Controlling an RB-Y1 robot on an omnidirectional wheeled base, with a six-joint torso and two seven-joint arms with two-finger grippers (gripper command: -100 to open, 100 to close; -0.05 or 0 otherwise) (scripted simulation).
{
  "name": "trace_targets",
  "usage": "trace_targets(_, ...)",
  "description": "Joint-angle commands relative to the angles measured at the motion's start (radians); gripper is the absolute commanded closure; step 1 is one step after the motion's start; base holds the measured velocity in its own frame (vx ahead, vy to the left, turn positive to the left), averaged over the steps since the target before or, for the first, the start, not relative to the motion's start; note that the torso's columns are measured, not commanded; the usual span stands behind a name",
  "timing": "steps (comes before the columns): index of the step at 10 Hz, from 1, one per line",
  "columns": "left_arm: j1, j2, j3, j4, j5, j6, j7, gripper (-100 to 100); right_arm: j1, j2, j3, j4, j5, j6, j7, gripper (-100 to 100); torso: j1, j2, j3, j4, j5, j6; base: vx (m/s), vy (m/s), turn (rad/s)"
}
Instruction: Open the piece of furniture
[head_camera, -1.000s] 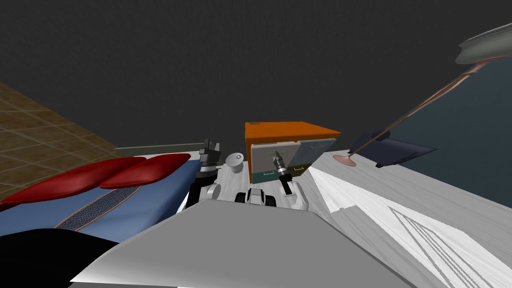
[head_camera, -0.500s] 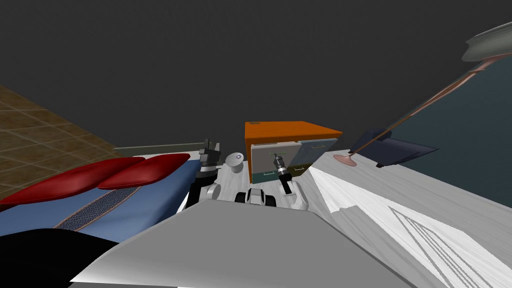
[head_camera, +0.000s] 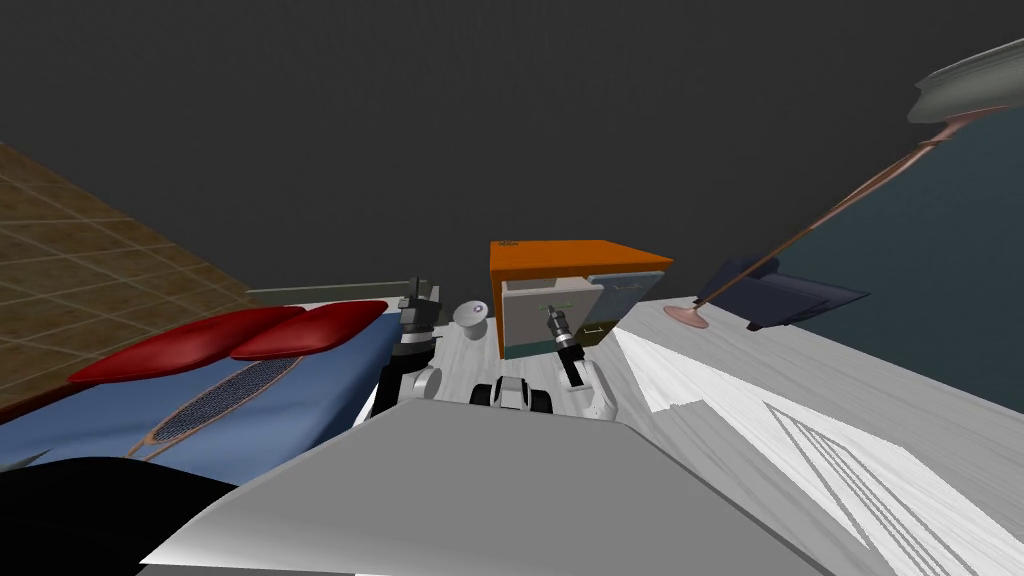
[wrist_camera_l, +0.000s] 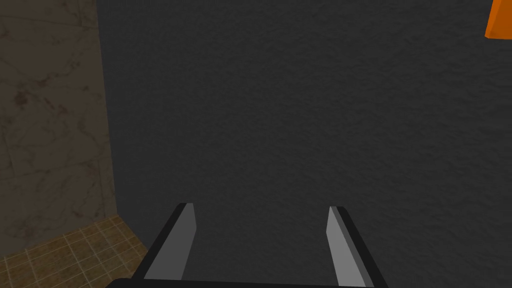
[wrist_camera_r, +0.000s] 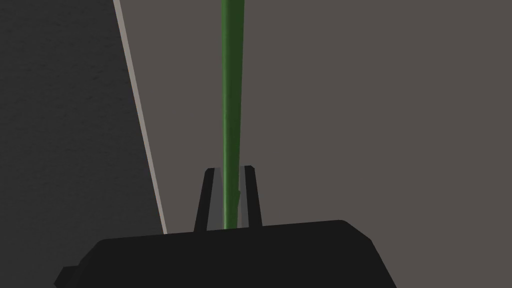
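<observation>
Two right jaws around green handle (wrist_camera_r: 231, 100)

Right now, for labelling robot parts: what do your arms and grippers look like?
Left gripper: two thin, light grey, black-edged blade fingers on a dark box. Right gripper: same build, black body. Left arm and right arm: white-grey shells, dark joints.

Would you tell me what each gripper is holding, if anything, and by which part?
The right gripper pinches the thin green handle bar on the front of the orange-topped cabinet; the left gripper is open, holding nothing.
</observation>
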Motion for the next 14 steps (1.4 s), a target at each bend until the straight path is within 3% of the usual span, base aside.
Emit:
trace_targets(1, 0.0, 0.0, 0.0, 0.0, 0.0, 0.0, 0.0, 0, 0.004, -0.004, 0.007, -0.007, 0.002, 0.007, -0.005, 100, 0.001, -0.006, -0.003, 0.0, 0.001, 0.001, -0.139, -0.023, -0.016)
trace_targets(5, 0.0, 0.0, 0.0, 0.0, 0.0, 0.0, 0.0, 0, 0.007, -0.012, 0.019, -0.029, 0.003, 0.013, -0.013, 100, 0.002, 0.0, 0.0, 0.0, 0.0, 0.0, -0.199, -0.036, -0.015)
trace_targets(6, 0.0, 0.0, 0.0, 0.0, 0.0, 0.0, 0.0, 0, -0.001, -0.023, 0.024, -0.03, 0.008, 0.051, -0.026, -100, 0.002, 0.001, 0.0, 0.001, 0.001, -0.001, -0.116, -0.038, 0.07)
trace_targets(14, 0.0, 0.0, 0.0, 0.0, 0.0, 0.0, 0.0, 0, -0.06, -0.085, 0.09, -0.111, 0.045, 0.257, -0.105, -100, -0.001, -0.005, -0.002, -0.004, -0.001, 0.0, -0.023, -0.035, 0.095)
